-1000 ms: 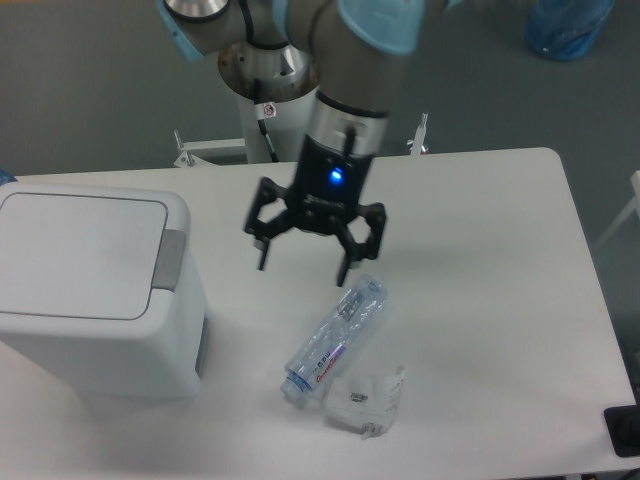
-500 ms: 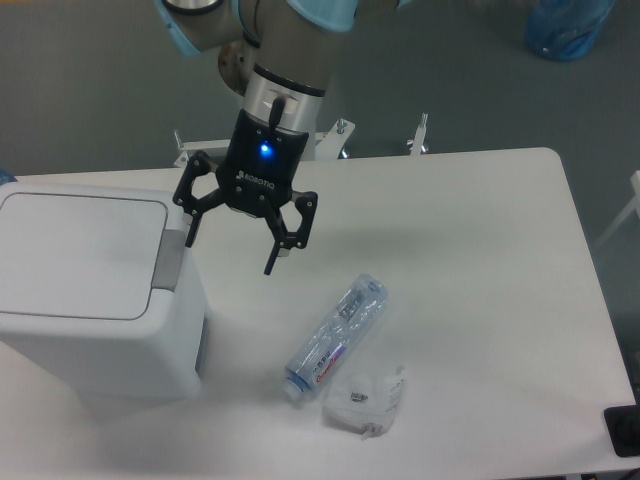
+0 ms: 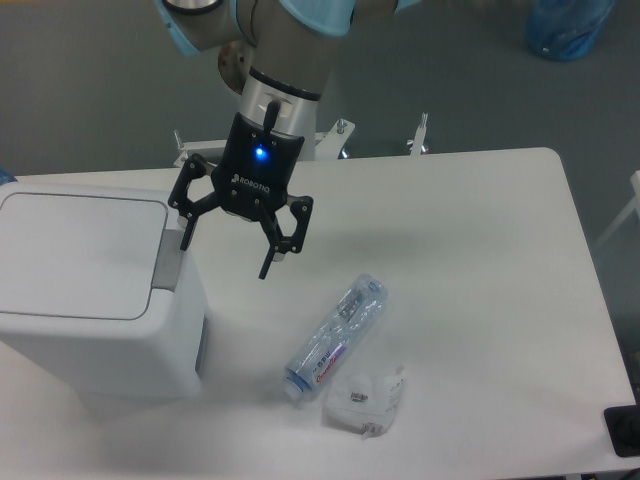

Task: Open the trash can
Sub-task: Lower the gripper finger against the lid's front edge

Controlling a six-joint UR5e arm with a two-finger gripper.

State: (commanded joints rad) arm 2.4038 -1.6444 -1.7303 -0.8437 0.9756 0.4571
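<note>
ROBOTIQ-marked fingers (image 3: 224, 258) spread wide, empty, beside trash can (image 3: 95, 290) grey tab (image 3: 168, 262)

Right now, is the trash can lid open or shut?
Shut: the trash can lid lies flat; the open gripper hovers beside its grey tab.

trash can (image 3: 95, 290): on the table's (image 3: 480, 260) left side, lid down, push tab (image 3: 167, 262) along its right edge
gripper (image 3: 225, 248): above the can's right edge, one fingertip over the tab
bottle (image 3: 336, 337): lying right of the can, near the front
crumpled bag (image 3: 365, 399): touching the bottle's front right side
</note>
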